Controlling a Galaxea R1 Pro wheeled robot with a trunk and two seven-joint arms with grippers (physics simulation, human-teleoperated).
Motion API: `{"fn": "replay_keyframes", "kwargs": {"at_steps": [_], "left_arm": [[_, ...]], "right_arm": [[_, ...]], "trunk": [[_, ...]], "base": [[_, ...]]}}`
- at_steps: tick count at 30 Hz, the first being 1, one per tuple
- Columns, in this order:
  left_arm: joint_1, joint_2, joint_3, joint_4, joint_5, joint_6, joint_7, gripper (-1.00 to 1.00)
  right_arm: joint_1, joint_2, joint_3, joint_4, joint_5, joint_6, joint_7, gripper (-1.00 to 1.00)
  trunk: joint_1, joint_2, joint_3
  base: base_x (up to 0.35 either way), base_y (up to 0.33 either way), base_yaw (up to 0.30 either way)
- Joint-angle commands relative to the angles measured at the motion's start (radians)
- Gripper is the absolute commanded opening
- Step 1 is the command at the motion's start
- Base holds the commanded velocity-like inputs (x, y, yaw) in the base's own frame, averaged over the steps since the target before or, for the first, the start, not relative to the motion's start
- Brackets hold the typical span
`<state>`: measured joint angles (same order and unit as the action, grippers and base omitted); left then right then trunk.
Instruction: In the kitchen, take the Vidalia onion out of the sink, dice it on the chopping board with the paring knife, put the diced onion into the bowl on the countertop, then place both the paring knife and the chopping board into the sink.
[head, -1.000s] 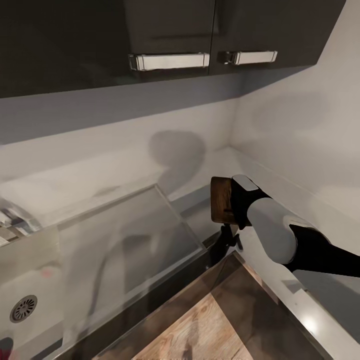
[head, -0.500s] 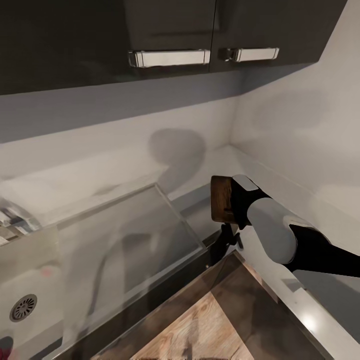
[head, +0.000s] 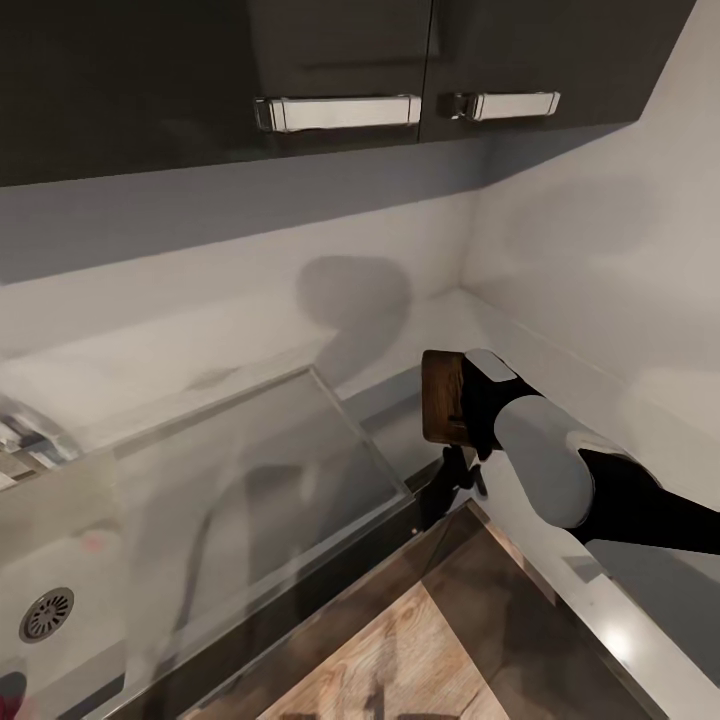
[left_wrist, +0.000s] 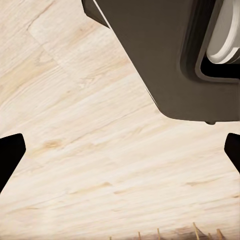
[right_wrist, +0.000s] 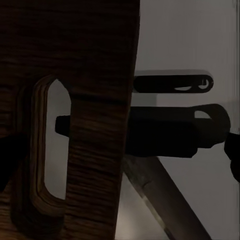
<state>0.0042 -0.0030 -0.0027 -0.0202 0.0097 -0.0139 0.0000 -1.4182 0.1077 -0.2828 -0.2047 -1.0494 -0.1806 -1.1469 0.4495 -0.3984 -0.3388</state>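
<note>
1. Right gripper open and empty, the chopping board (head: 441, 398) standing on edge on the countertop (head: 400, 340) near the corner; slot handle showing in the right wrist view (right_wrist: 47, 150).
2. Judging early stage: board not lifted, not yet in the sink (head: 150, 520); drain (head: 47, 614) well apart, toward the left.
3. Left gripper (left_wrist: 120, 155) standing apart, empty, over pale wood floor.
4. Noting glossy grey worktop, dark upper cabinets (head: 330, 70) with chrome handles, white walls.
</note>
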Motion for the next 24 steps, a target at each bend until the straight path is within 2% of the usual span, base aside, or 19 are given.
{"fn": "replay_keyframes", "kwargs": {"at_steps": [1,14,24], "left_arm": [[0.000,0.000,0.000,-0.001,0.001,-0.001,0.000,1.00],[0.001,0.000,0.000,-0.002,0.001,-0.001,0.000,1.00],[0.000,0.000,0.000,-0.002,0.001,-0.001,0.000,1.00]], "right_arm": [[0.000,0.000,0.007,-0.001,-0.011,-0.009,-0.004,1.00],[0.000,0.000,0.007,-0.001,-0.011,-0.009,-0.011,1.00],[0.000,0.000,0.007,-0.001,-0.011,-0.010,-0.011,1.00]], "trunk": [[0.001,-0.002,-0.001],[0.001,-0.002,-0.002],[0.001,-0.002,-0.010]], "base": [[0.000,0.000,0.000],[0.000,0.000,0.000],[0.000,0.000,0.055]]}}
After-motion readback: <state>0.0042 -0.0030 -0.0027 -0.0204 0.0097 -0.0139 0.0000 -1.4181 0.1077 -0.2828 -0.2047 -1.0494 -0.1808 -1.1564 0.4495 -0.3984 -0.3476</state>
